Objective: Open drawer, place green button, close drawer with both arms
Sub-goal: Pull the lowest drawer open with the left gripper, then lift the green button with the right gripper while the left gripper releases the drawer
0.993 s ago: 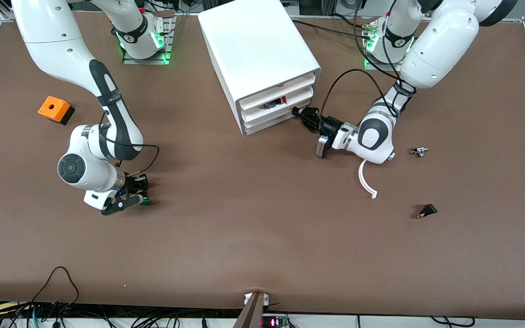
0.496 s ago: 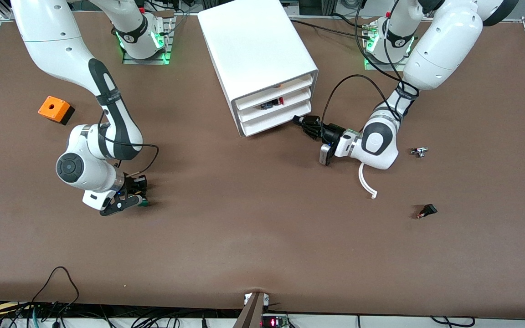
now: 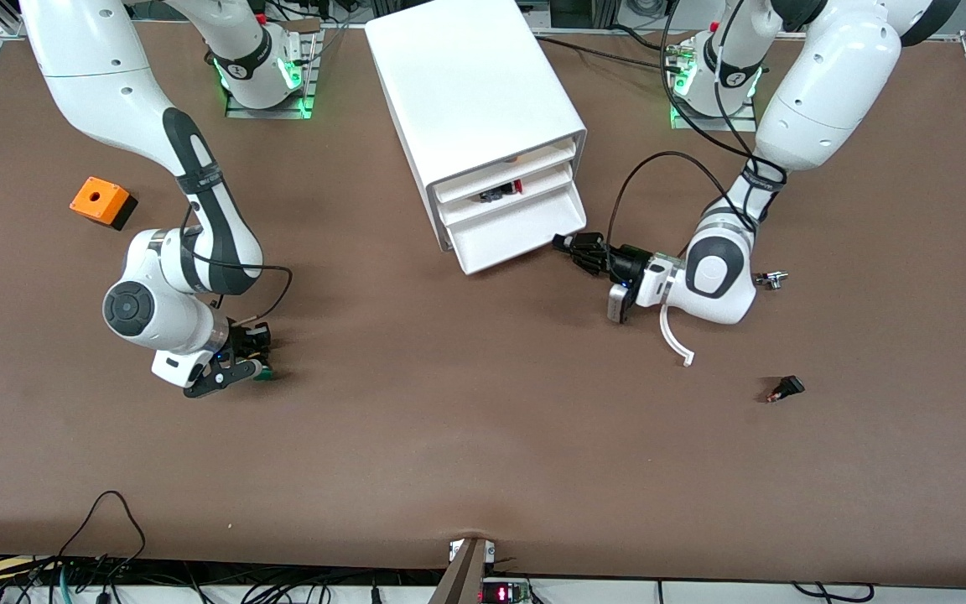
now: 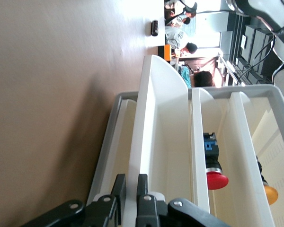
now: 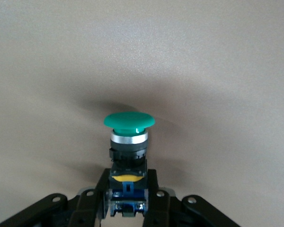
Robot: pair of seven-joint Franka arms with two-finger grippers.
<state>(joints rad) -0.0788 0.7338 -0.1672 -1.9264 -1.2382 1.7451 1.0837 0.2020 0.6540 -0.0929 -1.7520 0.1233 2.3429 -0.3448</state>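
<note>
The brown table [image 3: 466,436] holds a big white cabinet [image 3: 475,92] with three drawers in its front. The bottom drawer [image 3: 516,235] sticks out a little way from the cabinet, more than the two drawers above it. The left arm [image 3: 818,84] reaches down from its base to the front of that drawer. The left gripper [image 3: 571,246] sits at the drawer's corner on the left arm's end of the table, and its two fingers [image 4: 118,189] are pinched tight on the drawer's thin front wall. A red button [image 4: 216,177] lies in the drawer above. The right arm [image 3: 114,92] bends low over the table toward its own end. The right gripper [image 3: 258,356] is down near the table top, closed on the blue-black body of the button [image 5: 128,142], whose green cap points away from the gripper. An orange cube [image 3: 99,201] sits near the right arm. A small black-red switch [image 3: 785,388] lies toward the left arm's end.
</note>
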